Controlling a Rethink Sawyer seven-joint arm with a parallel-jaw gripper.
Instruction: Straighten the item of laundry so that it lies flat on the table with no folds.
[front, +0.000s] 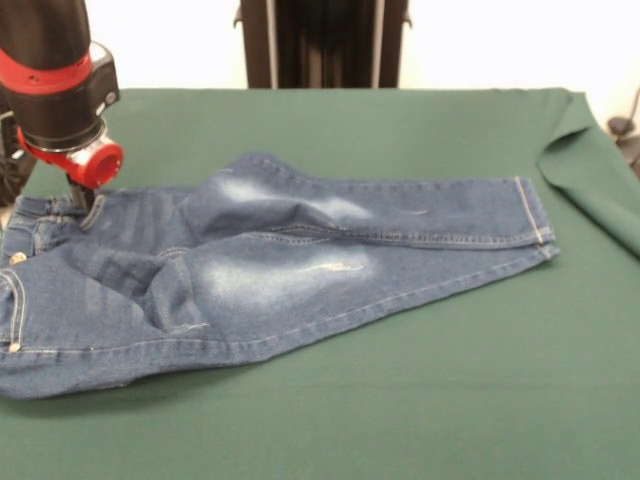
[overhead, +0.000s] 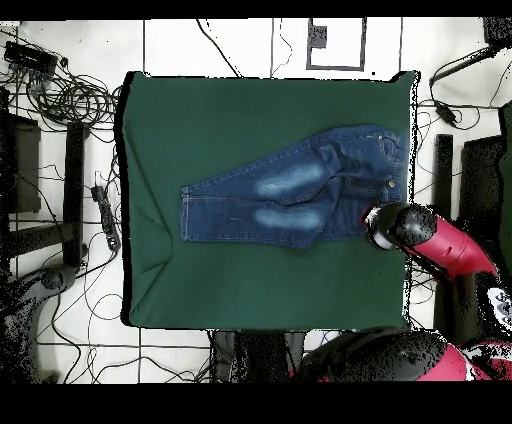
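Observation:
The blue denim jeans (front: 280, 270) lie on the dark green table (front: 420, 400), waist at the left and cuffs at the right. The two legs lie close together, the far one partly over the near one, with creases around the crotch and seat. My gripper (front: 85, 196) hangs from the red and black arm and is down at the far corner of the waistband. I cannot see whether it holds the cloth. In the overhead view the jeans (overhead: 290, 190) lie right of the table's (overhead: 200, 110) middle, and the gripper (overhead: 375, 222) is at their waist end.
The green cloth is turned up in a fold at the table's right far corner (front: 590, 170). The robot's dark pedestal (front: 325, 45) stands behind the far edge. Cables (overhead: 60, 95) lie on the floor around the table.

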